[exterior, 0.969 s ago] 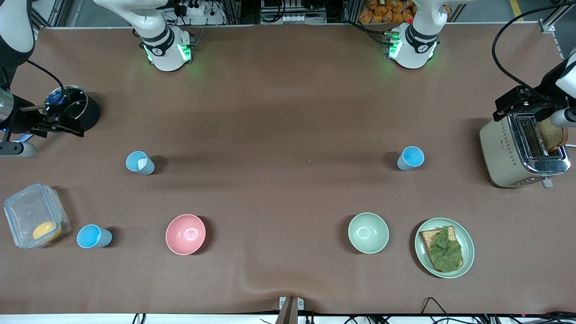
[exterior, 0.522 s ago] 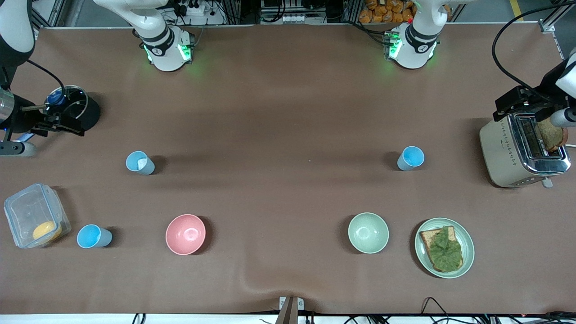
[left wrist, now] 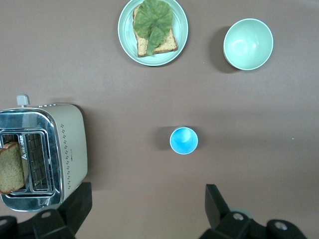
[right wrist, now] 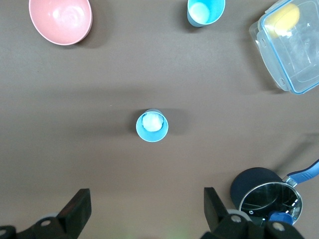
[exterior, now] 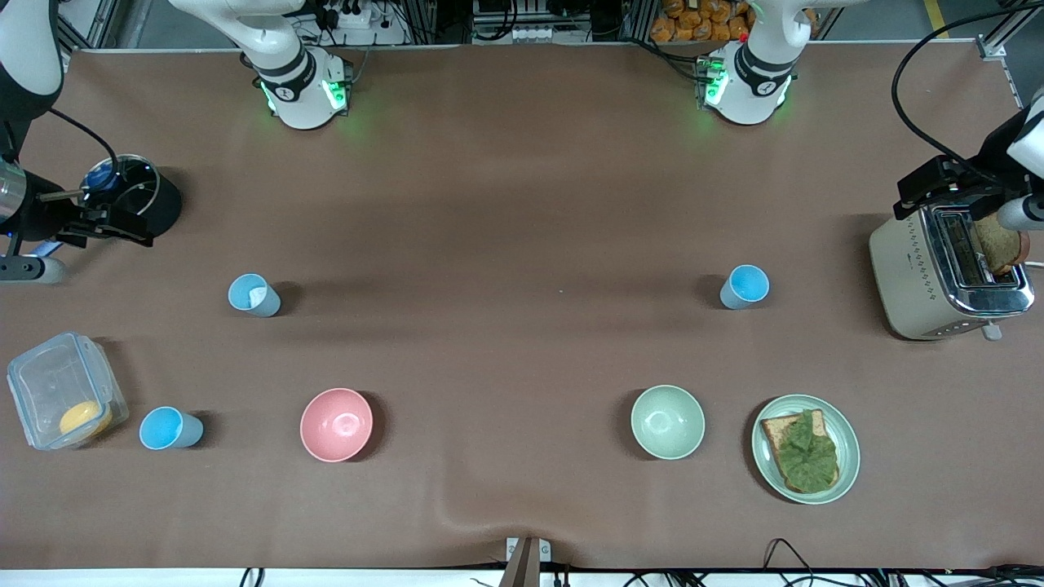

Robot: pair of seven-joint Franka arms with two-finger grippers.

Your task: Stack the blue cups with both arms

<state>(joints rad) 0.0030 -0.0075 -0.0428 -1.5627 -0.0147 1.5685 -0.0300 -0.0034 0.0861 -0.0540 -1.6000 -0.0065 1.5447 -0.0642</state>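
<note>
Three light-blue cups stand upright on the brown table. One, whitish inside (exterior: 254,294), is toward the right arm's end and also shows in the right wrist view (right wrist: 152,125). One, bright blue inside (exterior: 744,286), is toward the left arm's end and also shows in the left wrist view (left wrist: 184,140). A third (exterior: 169,428) stands nearer the camera, beside the plastic box. My left gripper (left wrist: 146,209) is open and empty, high over the table near the bright-blue cup. My right gripper (right wrist: 145,209) is open and empty, high over the table near the whitish cup. Both grippers show in the front view.
A pink bowl (exterior: 336,424), a pale green bowl (exterior: 667,421) and a plate (exterior: 848,456) with toast and lettuce stand nearer the camera. A toaster (exterior: 922,277) is at the left arm's end. A black pot (exterior: 155,204) and a clear box (exterior: 57,391) are at the right arm's end.
</note>
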